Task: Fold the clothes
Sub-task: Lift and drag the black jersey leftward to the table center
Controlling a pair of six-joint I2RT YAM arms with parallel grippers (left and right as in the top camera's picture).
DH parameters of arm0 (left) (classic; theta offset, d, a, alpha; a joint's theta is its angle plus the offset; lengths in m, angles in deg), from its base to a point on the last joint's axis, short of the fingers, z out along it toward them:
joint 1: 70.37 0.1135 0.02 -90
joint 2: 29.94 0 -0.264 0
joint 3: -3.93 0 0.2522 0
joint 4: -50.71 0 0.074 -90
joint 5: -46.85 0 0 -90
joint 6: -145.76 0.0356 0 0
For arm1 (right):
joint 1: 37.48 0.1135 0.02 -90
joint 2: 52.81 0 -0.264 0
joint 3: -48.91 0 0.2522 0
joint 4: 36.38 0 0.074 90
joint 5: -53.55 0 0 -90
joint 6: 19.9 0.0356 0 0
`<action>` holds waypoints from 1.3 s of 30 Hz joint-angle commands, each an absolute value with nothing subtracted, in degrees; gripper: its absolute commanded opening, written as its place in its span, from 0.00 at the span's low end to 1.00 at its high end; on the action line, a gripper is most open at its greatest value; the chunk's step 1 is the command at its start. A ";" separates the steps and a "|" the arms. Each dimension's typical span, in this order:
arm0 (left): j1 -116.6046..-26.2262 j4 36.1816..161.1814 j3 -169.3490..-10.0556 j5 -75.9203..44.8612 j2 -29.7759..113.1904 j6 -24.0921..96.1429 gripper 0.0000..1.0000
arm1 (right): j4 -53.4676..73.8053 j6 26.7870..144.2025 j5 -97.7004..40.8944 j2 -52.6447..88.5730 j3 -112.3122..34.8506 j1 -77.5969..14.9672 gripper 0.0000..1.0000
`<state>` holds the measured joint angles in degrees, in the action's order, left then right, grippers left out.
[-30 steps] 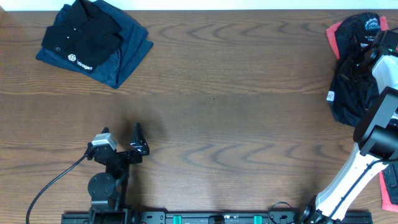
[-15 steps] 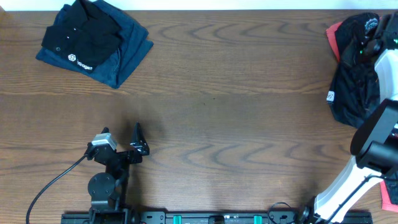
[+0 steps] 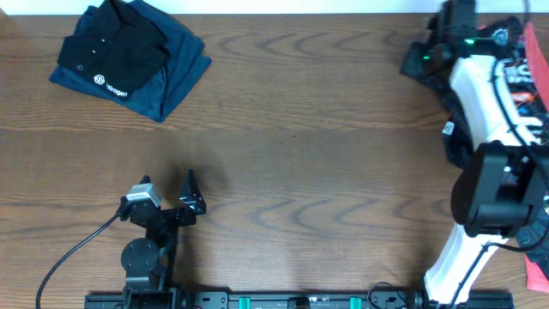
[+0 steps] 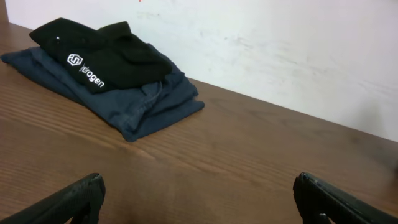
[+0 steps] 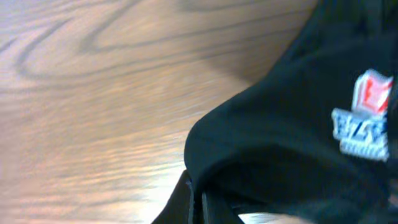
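We are seeing the jersey (image 3: 456, 146) bunching at the frame's right edge, on the table (image 3: 300, 129). The right gripper (image 3: 426, 53) is pinching its hem, arm reaching into the upper right corner. The left gripper (image 3: 176, 202) is sitting lower left, jaws gaping, grasping nothing.

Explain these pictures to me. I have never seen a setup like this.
Two robot arms sit at a wooden table. One picture looks straight down from above; the other two come from cameras on each wrist. The left gripper is wide open and holds nothing; its camera faces a folded black polo lying on a dark blue garment. The right gripper, at the table's far right corner, is shut on the edge of a black jersey with sponsor logos, the piece to be folded.
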<state>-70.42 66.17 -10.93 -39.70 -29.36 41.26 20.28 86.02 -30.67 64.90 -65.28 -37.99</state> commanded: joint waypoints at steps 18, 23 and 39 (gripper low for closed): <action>-70.16 68.27 -10.06 -39.55 -29.71 42.22 0.98 | 21.98 87.94 -25.62 64.42 -65.80 -14.21 0.01; -70.16 68.27 -10.06 -39.55 -29.71 42.22 0.98 | 20.78 90.11 -23.69 64.42 -65.80 -7.37 0.01; -70.16 68.27 -10.06 -39.55 -29.71 42.22 0.98 | 12.43 95.81 -28.72 64.51 -65.80 11.73 0.02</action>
<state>-70.42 66.17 -10.93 -39.70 -29.36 41.26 12.47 94.13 -26.49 64.90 -65.28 10.53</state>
